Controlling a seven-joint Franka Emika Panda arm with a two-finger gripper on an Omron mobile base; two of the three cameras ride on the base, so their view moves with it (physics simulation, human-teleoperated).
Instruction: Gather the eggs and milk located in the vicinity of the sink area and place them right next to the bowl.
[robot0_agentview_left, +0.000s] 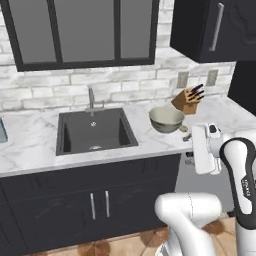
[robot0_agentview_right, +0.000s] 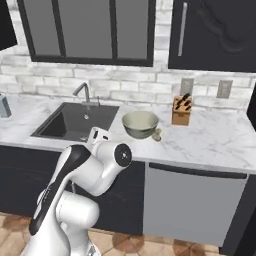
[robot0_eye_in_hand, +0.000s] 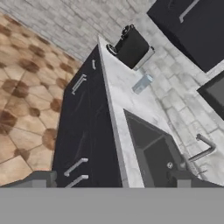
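Arm folded in front of the counter, milk far off to the left of the sink.

Nearest is the robot's arm, drawn up before the dark cabinet doors (robot0_agentview_left: 100, 202); the gripper (robot0_agentview_right: 96, 134) sits at the counter's front edge, just right of the sink (robot0_agentview_left: 95, 131), and whether its fingers are apart or together cannot be told. On the marble counter (robot0_agentview_right: 210, 137) the sink lies open with its faucet (robot0_agentview_left: 91, 100) behind it. Right of it stands the bowl (robot0_agentview_left: 166, 119), with a small pale egg-like thing (robot0_agentview_right: 157, 134) touching its right side, and the knife block (robot0_agentview_left: 188, 99) just beyond. The milk (robot0_eye_in_hand: 142, 83) stands well left of the sink, near the coffee machine (robot0_eye_in_hand: 130, 46), farther left still. Nothing stands between carton and basin.
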